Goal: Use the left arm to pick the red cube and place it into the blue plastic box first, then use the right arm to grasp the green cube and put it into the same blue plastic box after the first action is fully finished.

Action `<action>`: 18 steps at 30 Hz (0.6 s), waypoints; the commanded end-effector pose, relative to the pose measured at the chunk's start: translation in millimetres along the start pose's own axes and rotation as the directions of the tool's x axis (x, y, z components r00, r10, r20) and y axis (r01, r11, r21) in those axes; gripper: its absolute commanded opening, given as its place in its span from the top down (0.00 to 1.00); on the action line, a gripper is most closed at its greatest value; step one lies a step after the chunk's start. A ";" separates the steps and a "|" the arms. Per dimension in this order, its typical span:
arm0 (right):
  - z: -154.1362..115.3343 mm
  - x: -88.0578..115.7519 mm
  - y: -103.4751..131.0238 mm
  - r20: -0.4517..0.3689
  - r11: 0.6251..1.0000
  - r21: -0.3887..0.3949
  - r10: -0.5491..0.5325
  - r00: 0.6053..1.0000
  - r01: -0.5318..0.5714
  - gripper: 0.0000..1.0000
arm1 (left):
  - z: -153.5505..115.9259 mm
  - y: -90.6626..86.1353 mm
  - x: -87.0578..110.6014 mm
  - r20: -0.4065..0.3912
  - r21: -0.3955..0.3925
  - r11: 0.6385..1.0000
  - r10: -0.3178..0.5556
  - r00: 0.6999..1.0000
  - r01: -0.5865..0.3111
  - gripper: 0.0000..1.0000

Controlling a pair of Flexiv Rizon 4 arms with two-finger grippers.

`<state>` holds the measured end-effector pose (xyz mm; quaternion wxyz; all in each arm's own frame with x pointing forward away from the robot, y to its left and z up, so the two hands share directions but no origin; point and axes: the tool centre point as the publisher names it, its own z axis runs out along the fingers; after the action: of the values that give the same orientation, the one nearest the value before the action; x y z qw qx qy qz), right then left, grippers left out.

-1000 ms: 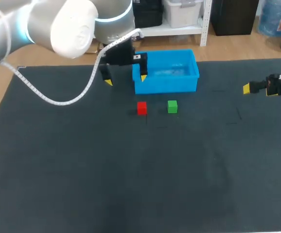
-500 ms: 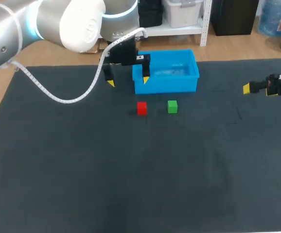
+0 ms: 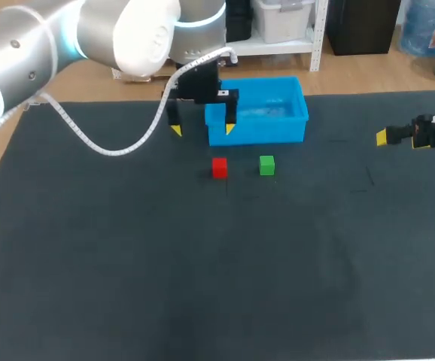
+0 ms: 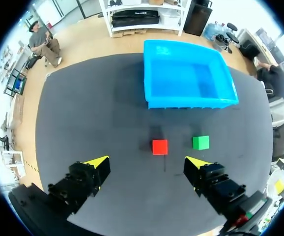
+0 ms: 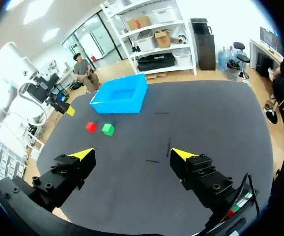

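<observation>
Head view: the left pincer (image 3: 202,129) hangs wide open and empty, one finger hiding the box's (image 3: 266,135) left corner. The red cube (image 3: 219,167) sits square to the box's long wall, apart from the pincer's tips and beside the green cube (image 3: 267,165). The right pincer (image 5: 132,155), open and empty, is partly cut off.

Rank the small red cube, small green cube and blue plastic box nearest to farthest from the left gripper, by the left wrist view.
1. small red cube: just ahead of the left gripper, near its middle.
2. small green cube: beside the red one, ahead of one fingertip.
3. blue plastic box: farthest, beyond both cubes.
</observation>
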<state>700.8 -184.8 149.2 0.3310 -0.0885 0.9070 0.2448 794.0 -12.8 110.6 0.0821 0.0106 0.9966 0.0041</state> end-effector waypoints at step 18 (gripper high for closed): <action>-0.1 0.1 -0.1 0.000 1.000 0.000 -0.001 1.000 0.001 0.00 | 11.2 -23.8 -14.7 -0.030 -0.011 1.000 -0.025 0.999 0.025 0.00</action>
<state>700.8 -184.8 149.2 0.3310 -0.0885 0.9070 0.2448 804.7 -33.7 103.6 0.0718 -0.0019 0.9974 0.0066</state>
